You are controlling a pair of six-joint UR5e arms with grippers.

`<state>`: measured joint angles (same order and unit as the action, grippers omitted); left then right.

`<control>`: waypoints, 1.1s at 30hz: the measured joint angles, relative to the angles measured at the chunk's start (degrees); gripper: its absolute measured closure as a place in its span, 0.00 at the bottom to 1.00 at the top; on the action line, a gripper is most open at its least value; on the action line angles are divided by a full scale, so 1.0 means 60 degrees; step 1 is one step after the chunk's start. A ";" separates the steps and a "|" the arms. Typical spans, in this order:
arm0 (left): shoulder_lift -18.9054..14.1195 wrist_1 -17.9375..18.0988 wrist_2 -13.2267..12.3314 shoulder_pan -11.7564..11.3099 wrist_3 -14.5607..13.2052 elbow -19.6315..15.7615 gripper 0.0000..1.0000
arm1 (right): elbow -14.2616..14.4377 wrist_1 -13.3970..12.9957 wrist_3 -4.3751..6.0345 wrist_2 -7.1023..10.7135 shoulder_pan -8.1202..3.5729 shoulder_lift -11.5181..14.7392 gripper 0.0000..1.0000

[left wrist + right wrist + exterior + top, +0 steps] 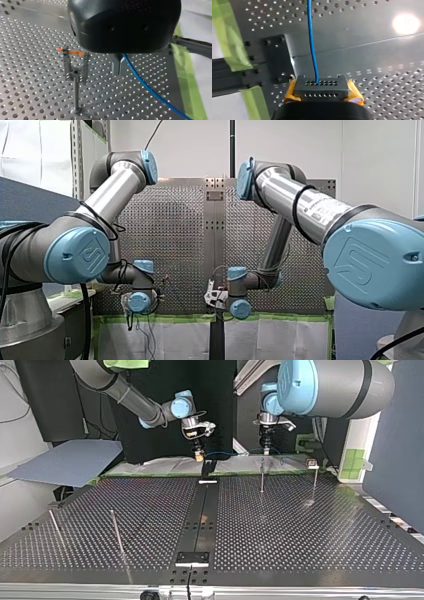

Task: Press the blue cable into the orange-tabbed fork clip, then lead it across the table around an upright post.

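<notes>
front: left arm (107, 185) and right arm (300, 200) reach low over the counter's (175, 235) far edge | top: blue cable (225, 453) runs between left gripper (266, 451) and right gripper (199, 455) | left wrist: fingers (116, 66) clenched on cable, beside orange-tabbed fork clip (75, 67) | right wrist: yellow-padded fingers (322, 86) clenched on cable

A black strip (202, 515) runs down the middle of the perforated table (310, 525). Green tape (145, 475) lines the table's edge at the strip's far end in the top view. A grey-blue sheet (70, 462) lies beyond that edge, well off to the strip's left.
</notes>
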<state>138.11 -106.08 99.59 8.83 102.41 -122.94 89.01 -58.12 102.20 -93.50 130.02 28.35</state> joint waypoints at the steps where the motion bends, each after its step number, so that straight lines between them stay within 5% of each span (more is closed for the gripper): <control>1: 0.0000 0.0024 -0.0011 -0.0004 0.0049 0.0016 1.00 | -0.0029 0.0011 -0.0008 0.0016 0.0004 -0.0054 1.00; 18: -0.0001 0.0422 -0.0005 -0.0376 0.0551 0.0044 1.00 | -0.0754 0.0684 -0.0276 0.0202 0.0131 -0.0262 1.00; 33: -0.0029 0.0498 -0.0178 -0.0679 0.0903 0.0044 1.00 | -0.0968 0.0882 -0.0315 0.0324 0.0190 -0.0271 1.00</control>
<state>137.94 -103.09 98.53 4.76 107.83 -122.67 83.20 -52.83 100.31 -91.56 131.16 26.72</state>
